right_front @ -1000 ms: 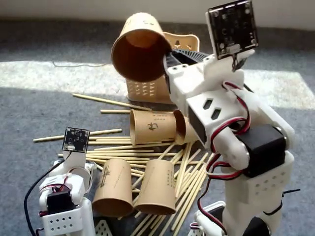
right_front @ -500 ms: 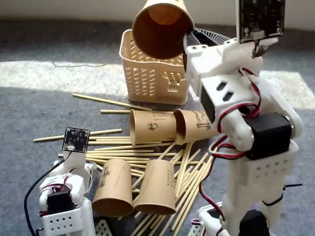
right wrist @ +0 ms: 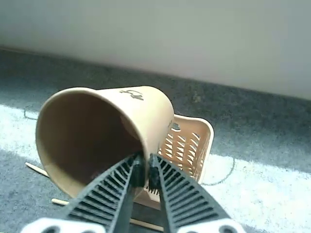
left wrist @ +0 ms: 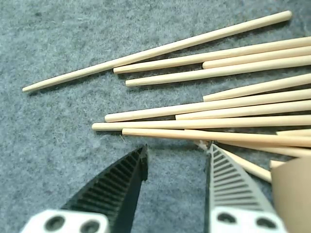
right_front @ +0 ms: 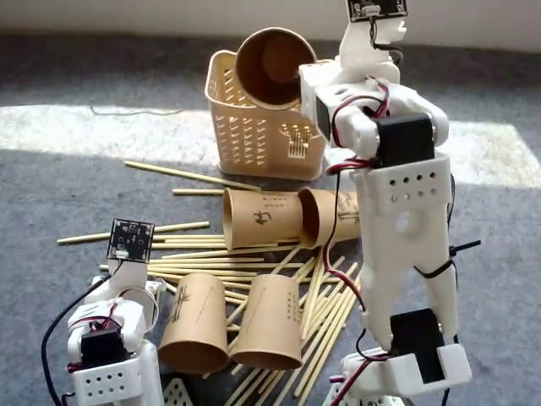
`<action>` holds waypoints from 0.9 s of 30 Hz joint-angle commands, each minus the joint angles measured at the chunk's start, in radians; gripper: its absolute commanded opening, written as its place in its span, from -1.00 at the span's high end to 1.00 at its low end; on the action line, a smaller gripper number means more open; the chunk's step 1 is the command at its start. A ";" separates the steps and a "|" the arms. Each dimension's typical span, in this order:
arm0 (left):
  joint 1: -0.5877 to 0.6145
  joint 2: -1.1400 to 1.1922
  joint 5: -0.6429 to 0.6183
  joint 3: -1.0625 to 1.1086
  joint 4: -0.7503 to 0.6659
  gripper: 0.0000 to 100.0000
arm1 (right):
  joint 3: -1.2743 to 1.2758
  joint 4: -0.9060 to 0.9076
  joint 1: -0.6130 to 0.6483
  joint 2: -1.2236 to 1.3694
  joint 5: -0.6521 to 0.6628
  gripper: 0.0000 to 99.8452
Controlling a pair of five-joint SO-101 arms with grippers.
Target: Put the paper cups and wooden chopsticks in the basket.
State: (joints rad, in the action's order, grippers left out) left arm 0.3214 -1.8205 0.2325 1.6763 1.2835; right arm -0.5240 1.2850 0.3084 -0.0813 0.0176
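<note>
A tan plastic basket (right_front: 254, 135) stands upright at the back of the grey carpet. My right gripper (right wrist: 144, 171) is shut on the rim of a brown paper cup (right wrist: 97, 131). It holds the cup (right_front: 270, 63) tilted, mouth toward the camera, over the basket's (right wrist: 189, 145) opening. Two cups (right_front: 262, 217) lie on their sides mid-floor, and two more (right_front: 194, 321) lie nearer the front. Several wooden chopsticks (right_front: 254, 271) are scattered under and around them. My left gripper (left wrist: 177, 149) is open, low over bare carpet just short of the chopstick (left wrist: 204, 109) tips, with a cup's edge (left wrist: 294, 194) beside it.
The left arm's base (right_front: 110, 355) sits at the front left and the right arm's tall body (right_front: 406, 220) rises beside the pile. A single chopstick (right_front: 190, 176) lies apart near the basket. A thin cable (right_front: 135, 111) runs across the sunlit strip.
The right arm has swung down and back, carrying the cup from in front of the basket to over its opening. The left arm has stayed still.
</note>
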 commanded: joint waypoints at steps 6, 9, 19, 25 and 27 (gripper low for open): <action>0.012 -0.008 0.006 0.019 -0.015 0.62 | -0.041 -0.021 -0.050 0.019 -0.046 0.99; 0.012 -0.008 0.006 0.019 -0.015 0.62 | -0.041 -0.019 -0.071 0.019 -0.049 0.99; 0.012 -0.008 0.006 0.019 -0.015 0.62 | -0.033 -0.019 -0.071 0.027 -0.051 0.99; 0.012 -0.008 0.006 0.019 -0.015 0.62 | -0.031 -0.019 -0.070 0.027 -0.052 0.99; 0.012 -0.008 0.006 0.019 -0.015 0.62 | -0.031 -0.016 -0.070 0.027 -0.052 0.99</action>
State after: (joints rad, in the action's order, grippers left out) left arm 0.3214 -1.8205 0.2325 1.6763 1.2835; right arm -0.5240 1.2850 0.2470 -0.0522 -0.0253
